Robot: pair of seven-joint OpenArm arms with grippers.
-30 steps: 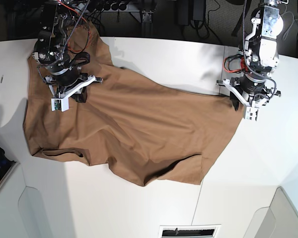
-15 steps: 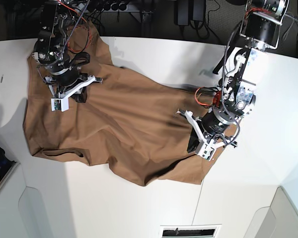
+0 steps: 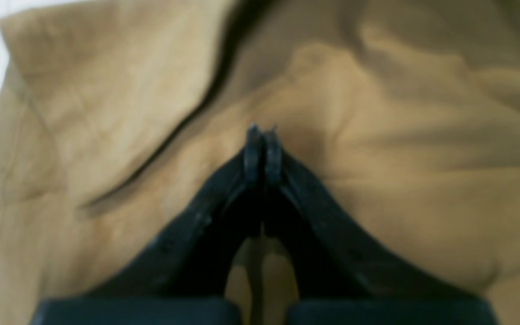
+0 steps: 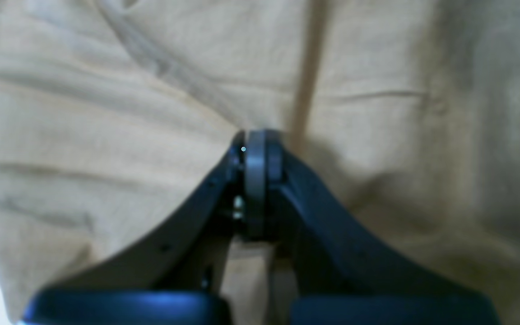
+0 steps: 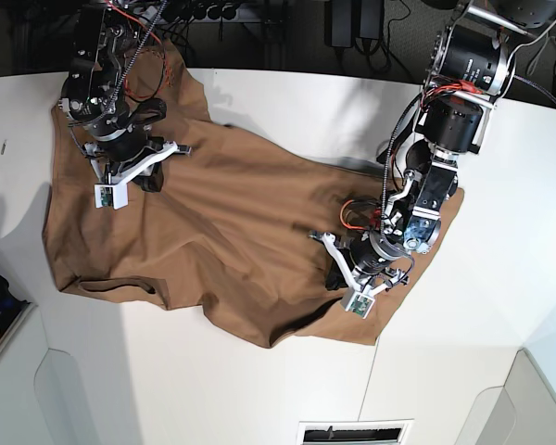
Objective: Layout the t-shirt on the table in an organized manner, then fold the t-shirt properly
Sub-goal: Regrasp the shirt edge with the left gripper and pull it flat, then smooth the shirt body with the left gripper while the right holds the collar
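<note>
t-shirt (image 5: 232, 232) | lying rumpled across the table (image 5: 500, 306), nearer its far-left corner | left gripper (image 3: 262, 135) jaws together, pressed on cloth | right gripper (image 4: 255, 140) also closed on cloth | risk: a thin pinch slips, so dragging bunches the shirt instead of flattening it

Black-and-grey arms carry white brackets and red wiring; curved gripper fingers (image 3: 260, 153) look blurred, seemingly black.

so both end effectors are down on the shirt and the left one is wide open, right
Not quite. Both are down on the shirt, but the left end effector is shut, not wide open: the left wrist view shows its fingertips pressed together against the cloth. The right end effector is shut too.
</note>
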